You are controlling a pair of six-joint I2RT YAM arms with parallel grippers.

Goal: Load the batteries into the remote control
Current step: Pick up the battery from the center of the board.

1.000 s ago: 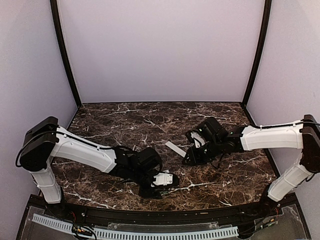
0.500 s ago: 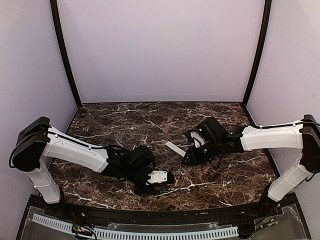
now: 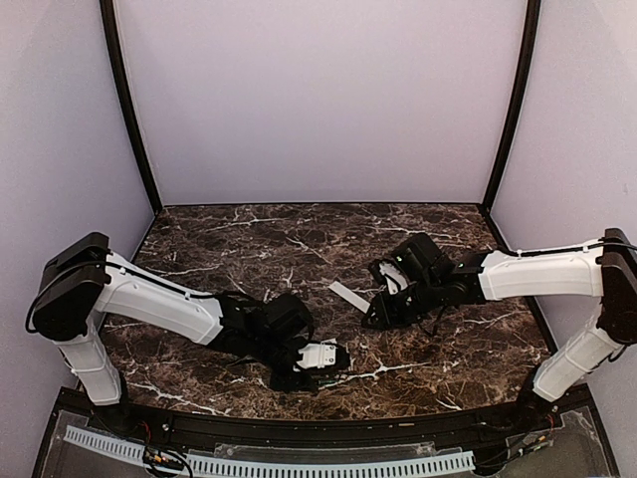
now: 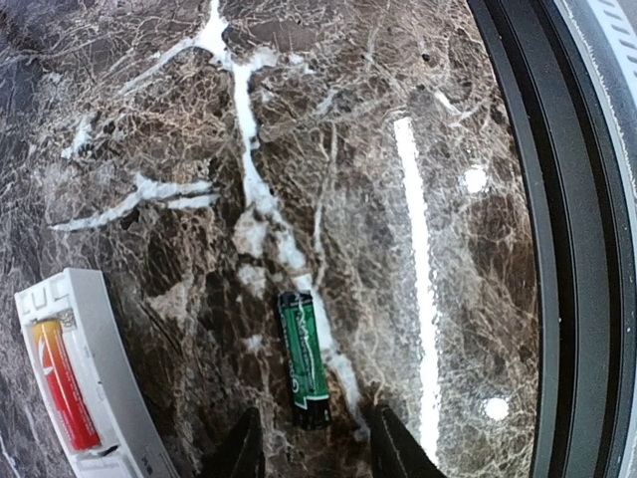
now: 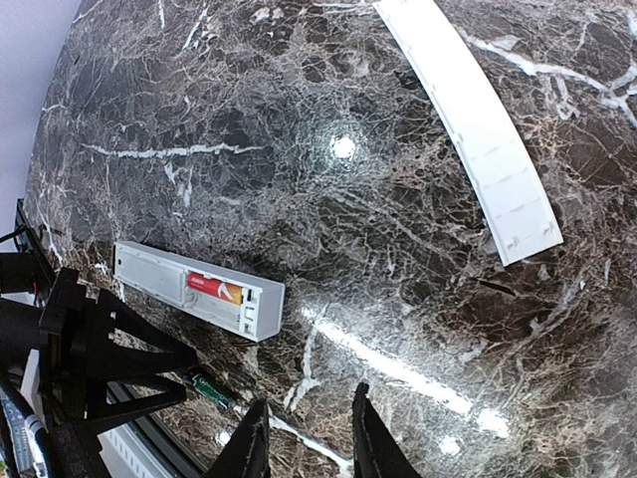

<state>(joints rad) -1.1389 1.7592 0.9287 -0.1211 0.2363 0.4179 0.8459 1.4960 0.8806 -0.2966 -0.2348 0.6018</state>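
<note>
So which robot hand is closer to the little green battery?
Left. The left gripper is at the green battery, one finger either side of its near end. The right gripper is farther off, by the white cover plate, well away from it.

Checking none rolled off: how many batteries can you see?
2. The red cylindrical battery sits inside the white plastic remote; the green cylindrical battery lies on the marble table.
</note>
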